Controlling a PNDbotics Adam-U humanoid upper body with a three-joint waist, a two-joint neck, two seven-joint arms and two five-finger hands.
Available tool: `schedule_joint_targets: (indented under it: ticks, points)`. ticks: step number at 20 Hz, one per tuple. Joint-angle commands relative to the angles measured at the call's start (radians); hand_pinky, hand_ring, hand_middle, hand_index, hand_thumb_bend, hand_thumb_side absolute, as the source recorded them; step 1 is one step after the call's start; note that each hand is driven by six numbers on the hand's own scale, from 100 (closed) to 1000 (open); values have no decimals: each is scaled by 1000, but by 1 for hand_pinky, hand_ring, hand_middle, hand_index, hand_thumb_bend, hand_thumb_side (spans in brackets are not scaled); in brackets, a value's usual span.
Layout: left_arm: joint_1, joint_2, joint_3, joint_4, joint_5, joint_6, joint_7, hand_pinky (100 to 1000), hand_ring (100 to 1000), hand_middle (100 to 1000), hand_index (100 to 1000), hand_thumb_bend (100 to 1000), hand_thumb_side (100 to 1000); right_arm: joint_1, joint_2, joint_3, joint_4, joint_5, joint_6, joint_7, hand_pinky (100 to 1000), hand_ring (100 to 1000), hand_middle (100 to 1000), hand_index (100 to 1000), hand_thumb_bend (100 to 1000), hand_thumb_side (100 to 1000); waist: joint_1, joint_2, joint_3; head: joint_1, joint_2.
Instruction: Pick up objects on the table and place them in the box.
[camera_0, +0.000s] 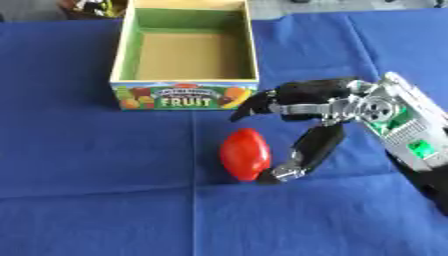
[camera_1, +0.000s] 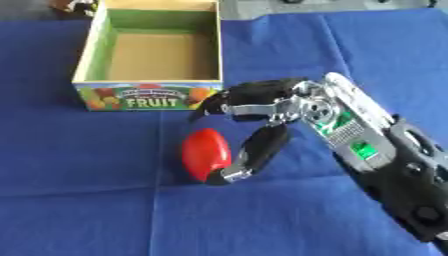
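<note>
Reaching in from the right side of the blue cloth (camera_0: 87, 200), the robot's right hand (camera_0: 328, 107) is hovering low beside a red oval object (camera_0: 244, 153), which is lying on the cloth just in front of the box (camera_0: 185, 96) and a little to its right. The hand's fingers (camera_0: 262, 102) are stretching out toward the box's front right corner, relaxed and spread away from the thumb (camera_0: 306, 150), so the hand is standing apart rather than clamped on anything. The thumb is angling down along the right flank of the red object, its black tip sitting right at the object's lower right edge; whether it is actually touching is hard to tell. The red object is resting with its long axis pointing roughly toward the box, nothing curling round it. The box is sitting at the far side of the cloth, its top open, showing green inner walls and a plain tan floor, with the word FRUIT printed on the illustrated front panel facing the robot. Behind the hand, the silver wrist with green lights is leading back into the black forearm (camera_1: 411, 190) toward the lower right corner.
</note>
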Motion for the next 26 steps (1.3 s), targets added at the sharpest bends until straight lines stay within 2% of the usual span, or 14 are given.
schedule_joint_targets:
  ticks: [1, 6, 14, 26]
  points:
    - [-3, 4, 0, -19, 4, -1, -3, 428, 577, 629, 809, 100, 1000, -6, -12, -7, -23, 17, -1, -12, 908, 957, 914, 1000, 550, 648, 0, -18, 0, -2, -11]
    - [-4, 2, -3, -19, 7, -1, -6, 428, 577, 629, 808, 100, 1000, -17, -29, -4, -15, 83, -1, -59, 911, 936, 915, 1000, 563, 634, 1, -14, 2, -6, -15]
    - [-4, 1, -2, -19, 8, -1, -4, 425, 575, 627, 806, 100, 1000, -5, -6, 36, 25, 197, -52, -80, 906, 932, 906, 1000, 561, 630, 1, -9, 5, -11, -16]
    - [-9, -1, -6, -19, 10, 0, -3, 425, 574, 627, 804, 100, 1000, -3, 6, 50, 47, 232, -79, -105, 896, 914, 885, 1000, 562, 619, 4, -2, 4, -12, -21]
